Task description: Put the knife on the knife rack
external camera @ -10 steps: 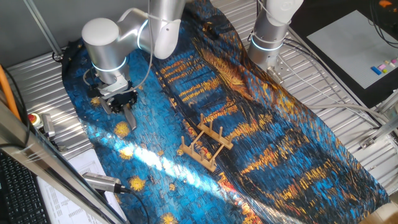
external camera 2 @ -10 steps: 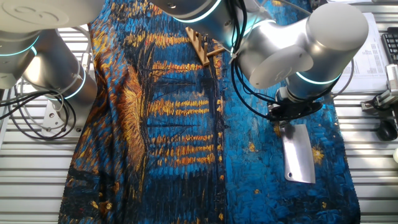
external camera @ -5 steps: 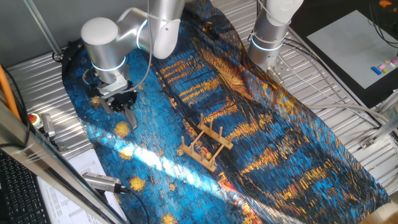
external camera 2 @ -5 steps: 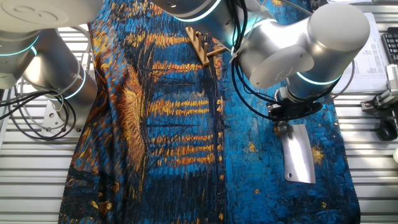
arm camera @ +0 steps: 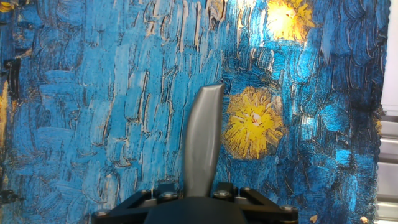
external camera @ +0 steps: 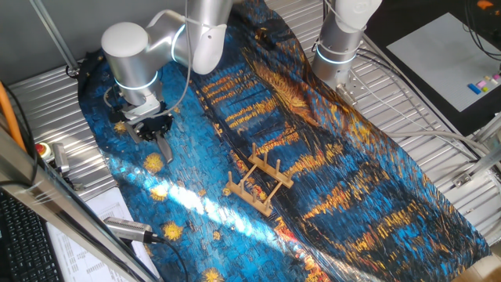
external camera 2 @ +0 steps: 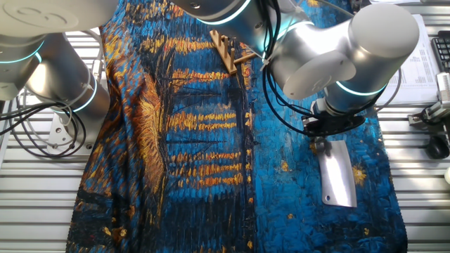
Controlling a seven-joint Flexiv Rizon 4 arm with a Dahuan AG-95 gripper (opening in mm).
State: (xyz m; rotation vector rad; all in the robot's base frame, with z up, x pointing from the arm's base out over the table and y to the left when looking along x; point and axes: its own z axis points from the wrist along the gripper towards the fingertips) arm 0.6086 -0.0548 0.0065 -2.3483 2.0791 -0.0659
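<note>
The gripper [external camera 2: 322,143] is clenched on the handle end of the knife [external camera 2: 336,176]; in the other fixed view the broad grey blade hangs out from under the hand toward 6 o'clock, over the blue part of the painted cloth [external camera 2: 183,154], and I cannot tell whether its far end is clear of the cloth or resting on it; in the hand view the blade [arm camera: 203,140] shows edge-on, a narrow grey strip rising toward 12 o'clock from between the fingers, just beside a yellow star in the print.

The knife rack [external camera: 256,185] stands well apart from the knife, toward 4 o'clock from the gripper [external camera: 160,139] in one fixed view, and at about 11 o'clock from it in the other fixed view [external camera 2: 230,50], partly behind the arm.

Risks, as I judge them: the hold is at one end only, so the heavy blade could swing or slip in the fingers while carried; the blade could then meet the pegs off-line and tip or shove the light rack; a low carry could drag the tip through the cloth and wrinkle it.

The knife's long axis runs from the gripper outward, roughly 12 to 6 o'clock in the other fixed view, blade end pointing to 6; the blade must be turned to line up with the rack's slots.
</note>
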